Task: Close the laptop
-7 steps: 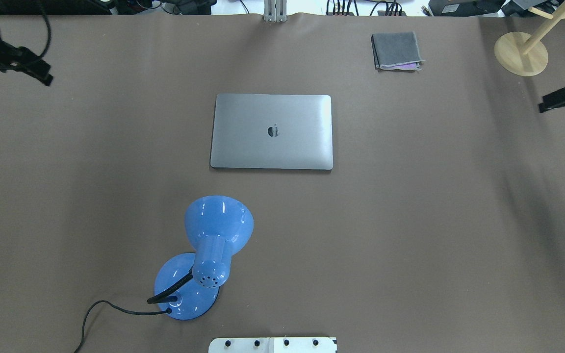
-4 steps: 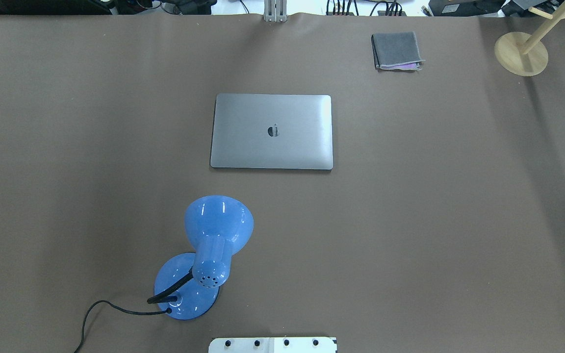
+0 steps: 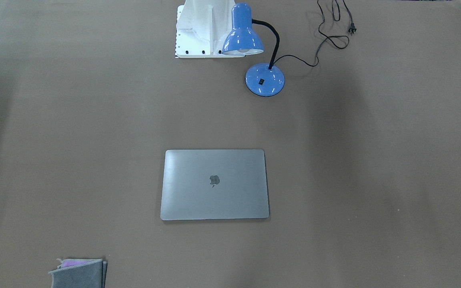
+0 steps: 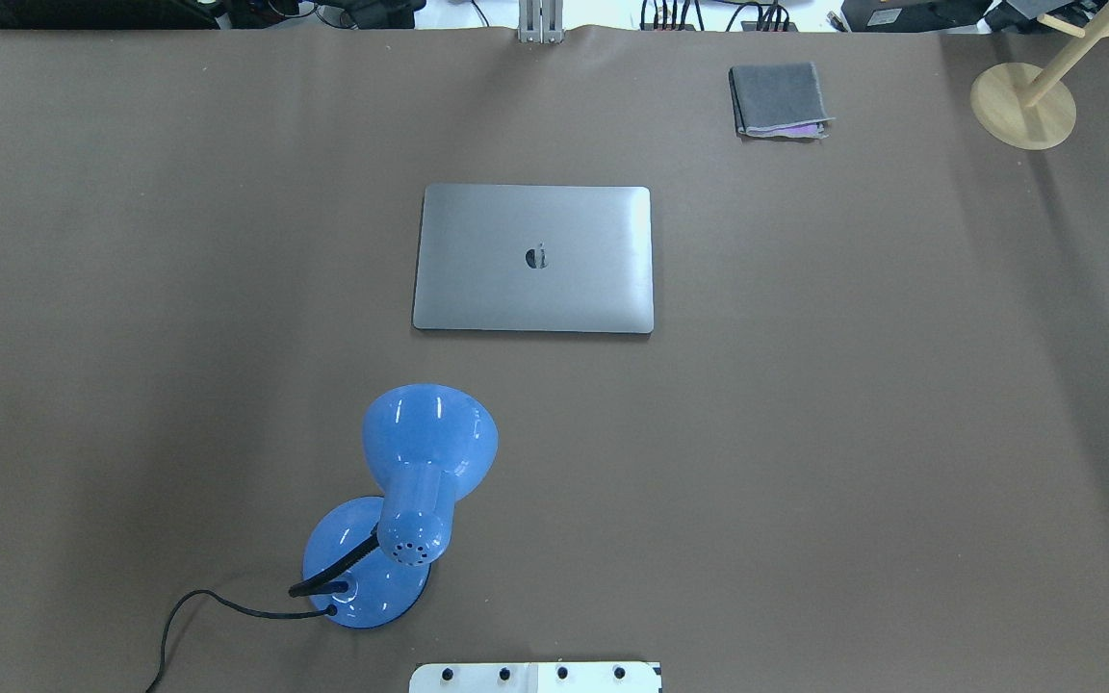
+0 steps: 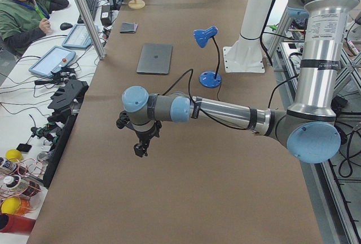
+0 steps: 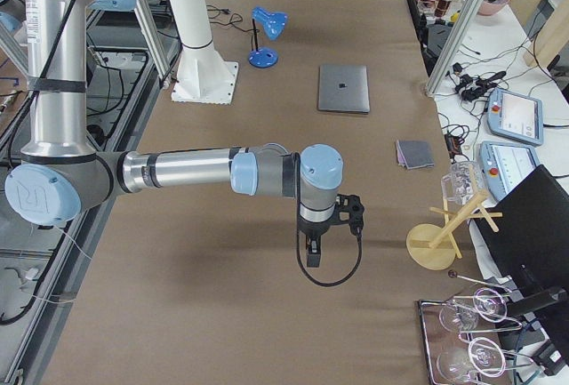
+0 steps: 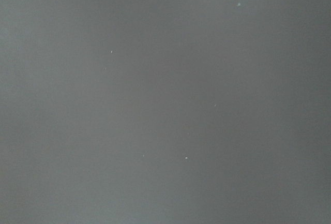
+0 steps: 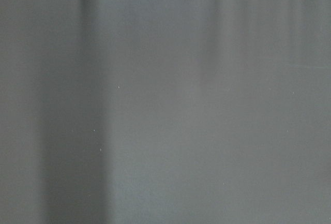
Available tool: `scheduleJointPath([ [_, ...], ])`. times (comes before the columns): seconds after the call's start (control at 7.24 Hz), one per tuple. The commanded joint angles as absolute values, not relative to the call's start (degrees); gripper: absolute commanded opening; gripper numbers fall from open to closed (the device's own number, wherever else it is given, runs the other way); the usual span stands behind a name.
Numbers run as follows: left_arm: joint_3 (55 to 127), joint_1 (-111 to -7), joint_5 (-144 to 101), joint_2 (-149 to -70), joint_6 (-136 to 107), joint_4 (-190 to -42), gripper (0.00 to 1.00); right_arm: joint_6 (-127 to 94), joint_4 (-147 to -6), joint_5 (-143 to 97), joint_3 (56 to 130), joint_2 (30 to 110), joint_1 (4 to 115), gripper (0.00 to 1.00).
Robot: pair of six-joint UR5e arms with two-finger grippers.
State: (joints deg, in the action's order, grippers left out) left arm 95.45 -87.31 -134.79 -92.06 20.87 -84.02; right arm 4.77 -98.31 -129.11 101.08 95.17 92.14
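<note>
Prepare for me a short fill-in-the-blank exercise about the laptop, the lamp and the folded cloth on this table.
1. The laptop lies flat on the table with its lid fully ____.
2. The desk lamp has a shade and a foot of ____ colour.
3. The folded cloth at the far side of the table is mostly ____.

Missing words: closed; blue; grey.

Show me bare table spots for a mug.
Overhead view: widest bare stretch right of the closed space-grey metal laptop, below the folded grey cloth. Also left of the laptop, above the blue desk lamp. Tightest: between lamp and laptop.
</note>
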Motion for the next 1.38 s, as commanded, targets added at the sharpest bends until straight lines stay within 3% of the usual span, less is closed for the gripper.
scheduleJointPath([
  [0.0,95.70,-89.56,-135.17,-88.09,21.36,-85.78,0.99,4.92,-98.53,-129.11,101.08,97.73,92.11,1.00],
  [1.24,98.35,-90.79,-134.65,-84.29,21.62,-86.13,0.99,4.75,-97.91,-129.99,100.90,97.91,90.71,1.00],
])
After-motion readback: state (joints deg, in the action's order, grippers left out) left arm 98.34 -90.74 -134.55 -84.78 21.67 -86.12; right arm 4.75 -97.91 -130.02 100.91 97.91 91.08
